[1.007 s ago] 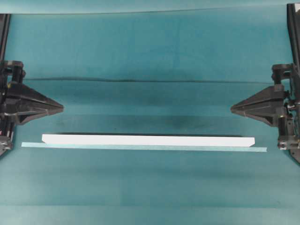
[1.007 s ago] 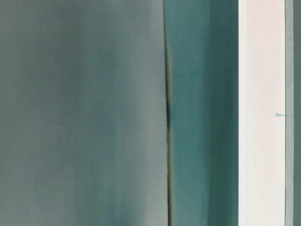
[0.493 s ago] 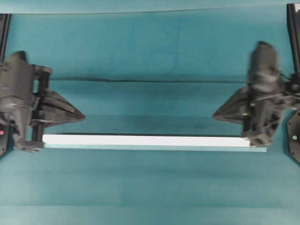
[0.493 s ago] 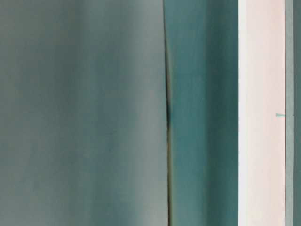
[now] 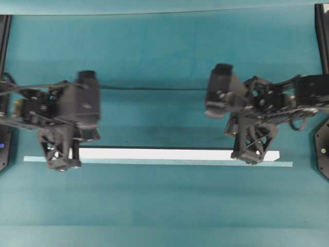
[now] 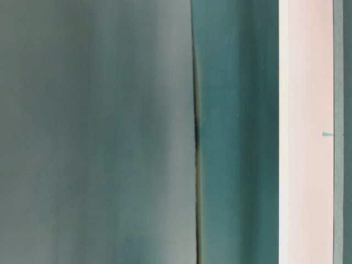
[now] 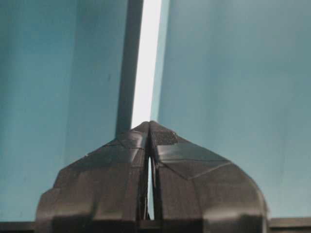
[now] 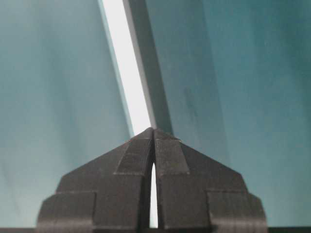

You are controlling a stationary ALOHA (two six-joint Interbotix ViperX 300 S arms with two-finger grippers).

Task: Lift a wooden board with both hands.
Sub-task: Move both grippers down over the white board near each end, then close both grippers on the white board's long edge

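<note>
Our left claw (image 5: 60, 157) sits over the left end of the wooden board (image 5: 154, 154), at the lower left of the overhead view, and our right claw (image 5: 250, 153) sits over the board near its right end, just inside the angled tip. Both wrist views show the fingers pressed together at the tips, with only a thin sliver of light between them lower down; the left claw (image 7: 148, 127) and the right claw (image 8: 153, 132) each have the white board (image 7: 146, 58) running away from their tips toward the top of the frame, so neither is pinching it. A second ago both claws lay at the far left and right edges of the overhead view, pointing inward and well clear of the board; now both arms have swung in and turned so the claws point toward the lower edge of the frame, across the board's width. We judge that the approach is nearly finished, but the claws must spread before they can straddle the board. The board itself lies flat on the teal counter (image 5: 164, 206), unmoved, just beside the pale tape strip (image 5: 154, 162) along its lower edge. The arms reach in from the two sides, wrist housings above the board in the frame.
</note>
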